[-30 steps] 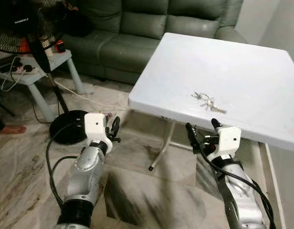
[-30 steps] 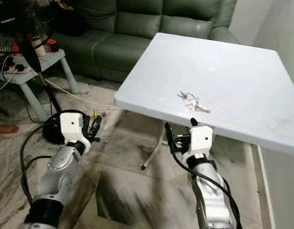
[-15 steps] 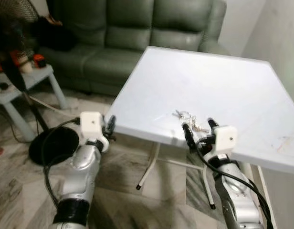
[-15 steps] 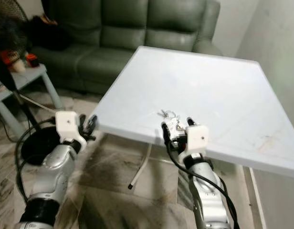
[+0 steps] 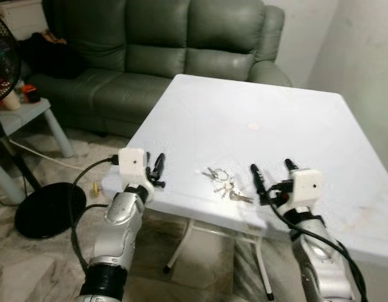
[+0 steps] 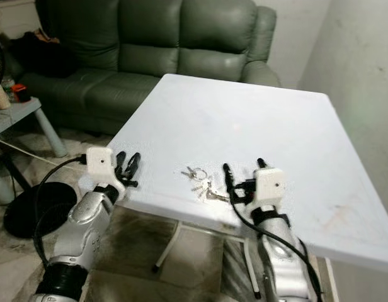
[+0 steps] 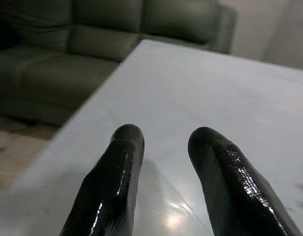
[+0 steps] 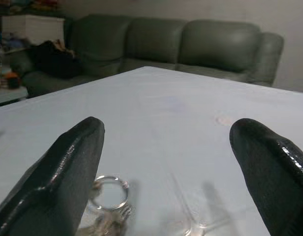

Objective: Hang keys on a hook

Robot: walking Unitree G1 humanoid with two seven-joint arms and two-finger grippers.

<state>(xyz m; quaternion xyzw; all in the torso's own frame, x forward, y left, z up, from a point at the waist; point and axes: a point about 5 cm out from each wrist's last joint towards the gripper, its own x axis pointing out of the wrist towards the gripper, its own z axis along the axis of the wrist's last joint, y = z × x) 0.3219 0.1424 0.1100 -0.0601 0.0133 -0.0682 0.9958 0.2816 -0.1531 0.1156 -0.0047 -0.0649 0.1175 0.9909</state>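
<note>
A bunch of keys (image 5: 222, 183) on a silver ring (image 8: 111, 191) lies flat on the white table (image 5: 257, 113), close to its near edge. My right gripper (image 5: 271, 171) hovers low over the table just right of the keys, fingers wide open and empty. The keys lie beside its left finger (image 8: 68, 162) in the right wrist view. My left gripper (image 5: 155, 161) is at the table's near left corner, left of the keys. Its two fingers (image 7: 117, 167) are a little apart, with nothing between them. No hook can be seen.
A green sofa (image 5: 150, 44) stands behind the table. On the floor at the left are a fan's round black base (image 5: 46, 207) and a small grey side table (image 5: 30, 113). A pale wall (image 5: 370, 69) runs along the right. The table's legs (image 5: 181, 245) stand below the near edge.
The camera has moved forward to the table. Both grippers, which were in front of the edge, are now over the tabletop, the right one beside the keys.
</note>
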